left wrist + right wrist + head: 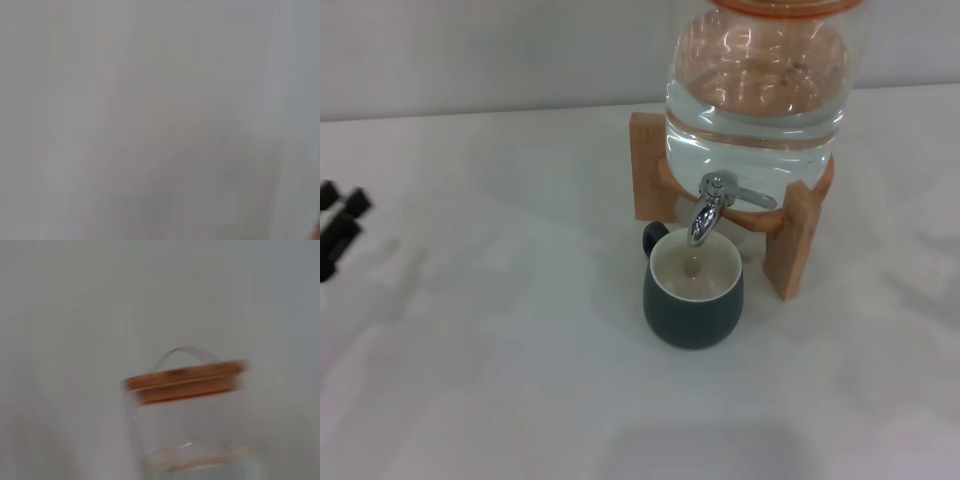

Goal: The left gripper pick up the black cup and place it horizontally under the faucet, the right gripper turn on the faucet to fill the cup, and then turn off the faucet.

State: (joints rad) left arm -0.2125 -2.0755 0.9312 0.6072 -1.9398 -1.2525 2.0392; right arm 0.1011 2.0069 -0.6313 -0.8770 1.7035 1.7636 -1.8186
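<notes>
Black cup [693, 300]: squat charcoal mug, cream inside, small loop handle pointing back-left, sitting upright on the white table [500, 380] directly under the spout; a little liquid is showing at its bottom.
Left gripper [338, 228]: sitting at the table's left edge, well apart from the cup; fingers' spread — cannot tell.
Faucet [715, 203]: chrome, lever pointing right.
Water jar [760, 90]: clear, holding water, resting on a wooden stand [790, 245].

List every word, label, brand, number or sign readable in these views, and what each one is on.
None: no text can be read in any view.
Black cup: plain, no print.
Water jar and its wooden stand: no label showing.
Faucet: bare chrome, no marking.
Left gripper, at the table's edge: no visible lettering.
</notes>
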